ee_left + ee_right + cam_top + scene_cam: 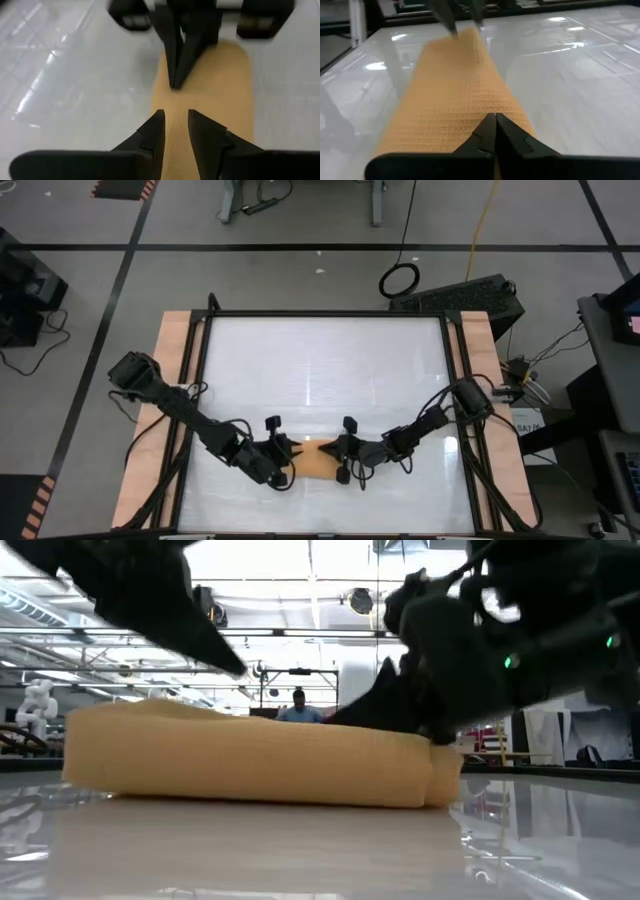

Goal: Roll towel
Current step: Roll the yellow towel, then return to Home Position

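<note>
The orange-tan towel (318,462) lies rolled into a short, thick roll (250,755) on the white tabletop, near the table's near edge, resting on its underside. My left gripper (176,117) hovers open over the roll's left part. In the low view its finger (215,645) stands clear above the cloth. My right gripper (495,117) is shut and comes in low from the right, with its tips over the roll's top. The two grippers point at each other along the roll. My right gripper lies with its shut fingertips on the top of the roll (485,102), in from its right end (425,745). The fingers slant down a little from the table's right and run along the roll. The roll stays flat on the table.
The bare white tabletop (320,370) stretches toward the far edge. Black rails and wooden strips (175,380) run along the left and right sides. A person (298,708) shows far off in the room behind.
</note>
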Action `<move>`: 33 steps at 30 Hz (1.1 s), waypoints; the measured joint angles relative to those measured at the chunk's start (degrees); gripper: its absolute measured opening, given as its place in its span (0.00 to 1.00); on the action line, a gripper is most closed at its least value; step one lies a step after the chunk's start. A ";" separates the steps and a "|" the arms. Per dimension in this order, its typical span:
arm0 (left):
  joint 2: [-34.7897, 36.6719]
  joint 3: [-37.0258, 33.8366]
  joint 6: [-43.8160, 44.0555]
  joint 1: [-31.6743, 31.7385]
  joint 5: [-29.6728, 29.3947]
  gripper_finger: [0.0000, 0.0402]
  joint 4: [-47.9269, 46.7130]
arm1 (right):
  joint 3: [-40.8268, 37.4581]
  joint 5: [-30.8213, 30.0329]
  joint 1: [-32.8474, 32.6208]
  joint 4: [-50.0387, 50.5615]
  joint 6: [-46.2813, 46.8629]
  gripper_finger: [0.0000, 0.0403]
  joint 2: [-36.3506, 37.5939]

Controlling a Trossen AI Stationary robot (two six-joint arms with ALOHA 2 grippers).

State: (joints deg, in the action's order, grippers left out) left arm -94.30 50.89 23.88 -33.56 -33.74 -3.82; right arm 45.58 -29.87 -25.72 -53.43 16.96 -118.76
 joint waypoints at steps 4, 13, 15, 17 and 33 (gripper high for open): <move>3.42 0.00 -0.87 0.00 -2.32 0.22 0.53 | 0.07 -0.15 0.76 -3.27 2.27 0.00 -3.72; -0.18 -2.95 2.11 0.82 -2.40 0.22 1.14 | 0.11 0.01 0.55 -6.00 1.05 0.00 -4.50; -1.12 -4.19 5.49 1.08 -2.58 0.22 1.50 | 0.09 0.23 0.53 -6.50 0.65 0.00 -4.50; -1.93 -6.32 9.00 1.28 -2.69 0.22 1.33 | 0.09 0.29 0.51 -6.50 0.63 0.00 -4.50; 9.01 -7.73 -3.36 0.05 -9.22 0.22 6.35 | -0.13 2.91 0.49 13.09 -7.98 0.00 15.90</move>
State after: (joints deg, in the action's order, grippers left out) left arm -85.29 43.16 20.51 -33.51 -42.96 2.53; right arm 45.45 -26.97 -25.23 -40.34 8.98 -102.86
